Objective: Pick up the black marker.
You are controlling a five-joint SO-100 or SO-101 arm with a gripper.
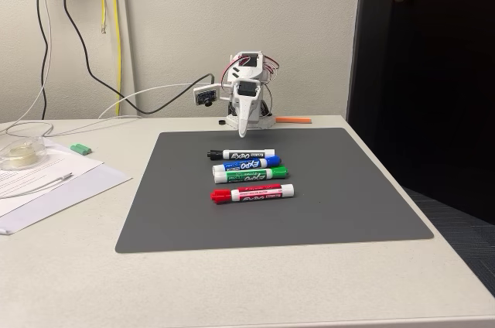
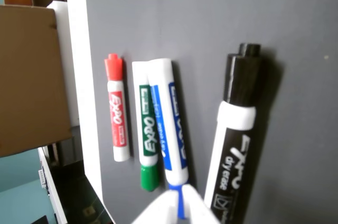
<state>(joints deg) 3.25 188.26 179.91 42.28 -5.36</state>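
Black marker (image 1: 241, 154) is the one nearest my gripper (image 1: 244, 131) of the four lying on the grey mat (image 1: 348, 189): in the fixed view it rests just in front of and below the fingertips, apart from them, with its long axis running across the line of my reach and its cap to the left. In the wrist view the black marker (image 2: 236, 139) sits to the right of the white fingertip (image 2: 171, 211) at the bottom edge, barrel running up the picture, cap at the top. So I judge the tips are lined up more over the blue marker (image 2: 170, 123) than over my target, and the coming move turns on shifting toward the black one before descending.

Beyond it from the gripper lie the blue marker, touching or nearly touching the green marker (image 2: 145, 134), then the red marker (image 2: 117, 113) set a little apart.

Gripper state: I cannot tell. The fixed view shows the fingers head-on as one narrow white shape, and the wrist view cuts them off at the bottom. The black marker's lower end is also cropped there.
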